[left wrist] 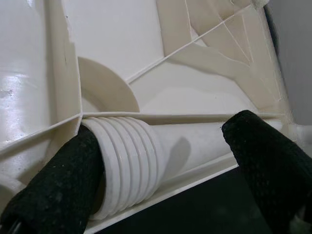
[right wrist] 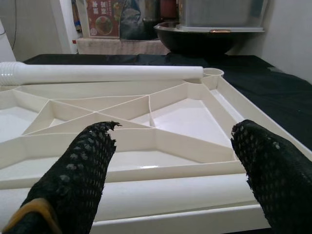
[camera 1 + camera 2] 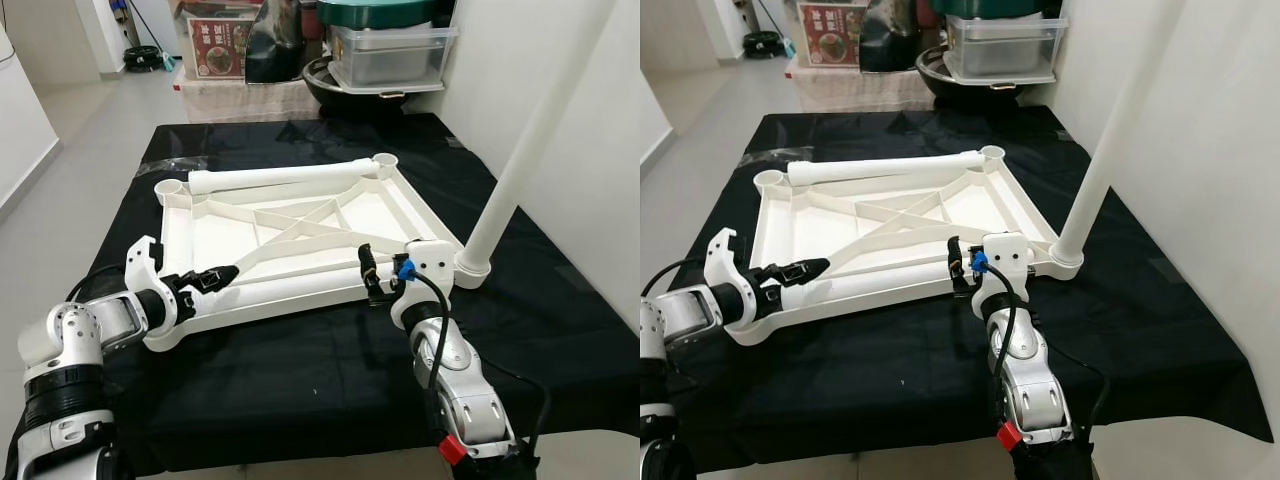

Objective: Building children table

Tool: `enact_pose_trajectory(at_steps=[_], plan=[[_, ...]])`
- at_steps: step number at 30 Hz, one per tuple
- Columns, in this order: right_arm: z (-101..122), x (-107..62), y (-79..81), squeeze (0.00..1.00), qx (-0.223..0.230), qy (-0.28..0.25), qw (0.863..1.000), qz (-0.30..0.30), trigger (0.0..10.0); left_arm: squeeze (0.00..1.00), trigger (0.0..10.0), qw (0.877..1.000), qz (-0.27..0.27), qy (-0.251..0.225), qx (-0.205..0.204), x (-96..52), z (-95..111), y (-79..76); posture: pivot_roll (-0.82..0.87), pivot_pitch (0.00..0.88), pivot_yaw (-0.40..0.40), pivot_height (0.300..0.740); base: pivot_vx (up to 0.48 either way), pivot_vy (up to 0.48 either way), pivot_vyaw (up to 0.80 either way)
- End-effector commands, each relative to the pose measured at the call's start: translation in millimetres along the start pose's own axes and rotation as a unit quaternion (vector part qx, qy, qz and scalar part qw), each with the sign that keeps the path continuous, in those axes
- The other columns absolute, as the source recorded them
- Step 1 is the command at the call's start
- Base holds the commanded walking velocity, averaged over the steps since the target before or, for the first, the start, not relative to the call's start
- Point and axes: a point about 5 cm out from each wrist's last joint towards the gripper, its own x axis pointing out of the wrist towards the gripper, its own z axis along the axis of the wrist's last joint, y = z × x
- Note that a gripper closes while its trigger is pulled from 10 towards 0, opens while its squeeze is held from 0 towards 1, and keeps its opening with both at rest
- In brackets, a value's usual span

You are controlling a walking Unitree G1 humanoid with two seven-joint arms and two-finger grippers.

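The upturned white plastic tabletop (image 3: 300, 225) lay on the black-clothed table (image 3: 300, 370), and both the left gripper (image 3: 215, 278) and right gripper (image 3: 368, 272) stood open by the loose table leg (image 3: 290, 290), which looked light, rigid, slick, best clasped mid-shaft.

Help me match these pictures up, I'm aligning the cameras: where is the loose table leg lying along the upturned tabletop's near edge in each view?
Left eye view: the leg lies along the tabletop's near edge.
Right eye view: same place.
Left wrist view: its ribbed end, at the left pincer.
Right wrist view: its smooth shaft, at the right pincer.
Shared landmark: the tabletop's crossing ribs.
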Motion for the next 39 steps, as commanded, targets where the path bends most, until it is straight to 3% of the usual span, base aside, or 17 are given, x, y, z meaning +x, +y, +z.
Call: enact_pose_trajectory(at_steps=[1, 6, 8, 13, 17, 24, 39], plan=[[3.0, 0.7, 2.7, 0.0, 0.003, -0.002, 1.0, 0.002, 10.0, 0.0, 10.0, 0.997, -0.058, -0.039, 0.013, -3.8, 21.4, -32.8, 0.08, 0.048, -0.034, 0.74, 0.0, 0.0, 0.0], [2.4, 0.7, 3.7, 0.0, 0.003, -0.001, 1.0, 0.003, 10.0, 0.0, 10.0, 0.996, -0.073, -0.052, 0.012, -6.0, 30.0, -47.2, 0.09, 0.047, -0.036, 0.74, 0.0, 0.0, 0.0], [1.7, 0.7, 5.2, 0.0, 0.004, 0.0, 1.0, 0.005, 10.0, 0.0, 10.0, 0.994, -0.085, -0.062, 0.024, -9.5, 37.8, -61.1, 0.09, 0.049, -0.036, 0.74, 0.0, 0.0, 0.0], [1.5, 0.9, 5.7, 0.0, 0.005, 0.001, 1.0, 0.004, 10.0, 0.0, 10.0, 0.995, -0.077, -0.059, 0.026, -11.9, 39.2, -64.5, 0.09, 0.048, -0.034, 0.74, 0.0, 0.0, 0.0], [1.6, 0.9, 4.9, 0.0, 0.005, 0.0, 1.0, 0.002, 10.0, 0.0, 10.0, 0.997, -0.06, -0.047, 0.014, -11.2, 32.3, -57.7, 0.09, 0.046, -0.03, 0.74, 0.0, 0.0, 0.0], [2.3, 0.6, 3.7, 0.0, 0.004, -0.003, 1.0, -0.001, 10.0, 0.0, 10.0, 1.0, 0.014, 0.001, -0.018, -8.8, 0.8, -30.6, 0.09, 0.038, -0.026, 0.74, 0.0, 0.0, 0.0], [5.4, 2.4, 4.9, 0.0, 0.005, -0.008, 1.0, 0.002, 10.0, 0.0, 10.0, 0.998, 0.018, 0.004, -0.056, -8.0, -13.5, -23.2, 0.08, 0.028, -0.029, 0.74, 0.0, 0.0, 0.0]])
